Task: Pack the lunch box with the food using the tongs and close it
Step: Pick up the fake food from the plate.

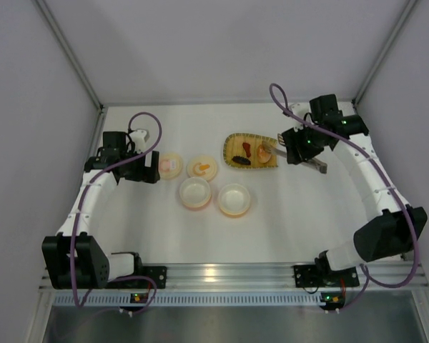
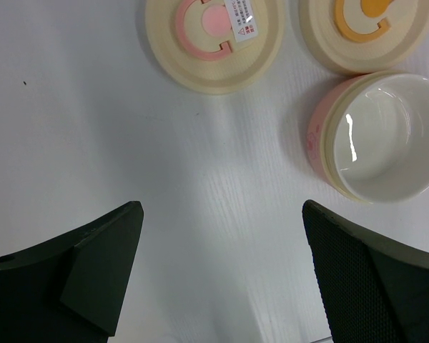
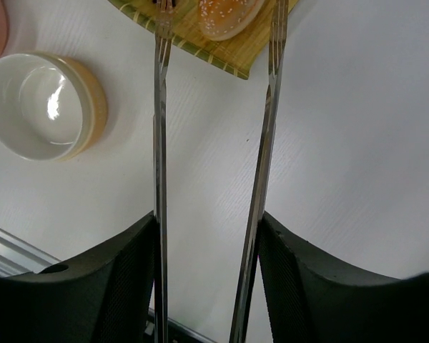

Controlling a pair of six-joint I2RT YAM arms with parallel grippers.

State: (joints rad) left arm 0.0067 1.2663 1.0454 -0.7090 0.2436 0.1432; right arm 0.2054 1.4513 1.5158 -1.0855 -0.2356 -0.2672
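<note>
Steel tongs point(image 3: 159, 143): held between the fingers point(image 3: 114, 286) of the right gripper point(image 3: 209, 221), one thin arm against each inner face. In the right wrist view both arms run out toward 12 o'clock, spread apart.
Right gripper state: closed part-way on the tongs, gripping them.
Orange piece point(image 3: 229, 14): rounded, seeded top, at 12 o'clock from the right gripper. It lies between the two tong tips; contact with either tip cannot be told.
Reddish-pink piece point(image 1: 247, 148): at 9 o'clock from the orange piece in the top view.
Dark brown piece point(image 1: 242, 160): at 8 o'clock from the orange piece in the top view.
Tray point(image 3: 222, 57): yellow, ribbed, green rim. It bears all three pieces.
In the way: the tray's rim lies between the pieces and the bowls.
Orange bowl point(image 3: 43, 103): open, white interior showing, at 10 o'clock in the right wrist view, apart from the tray.
Pink bowl point(image 2: 382, 139): open, just beside the orange bowl, at its 9 o'clock in the top view.
Orange lid point(image 2: 365, 28): flat on the table point(image 1: 272, 236), at 12 o'clock from the pink bowl.
Pink lid point(image 2: 214, 39): flat, at 9 o'clock from the orange lid.
Left gripper point(image 2: 222, 214): jaws spread wide, holding nothing, over bare table. In the left wrist view the pink lid lies at 12 o'clock and the pink bowl at 2 o'clock.
</note>
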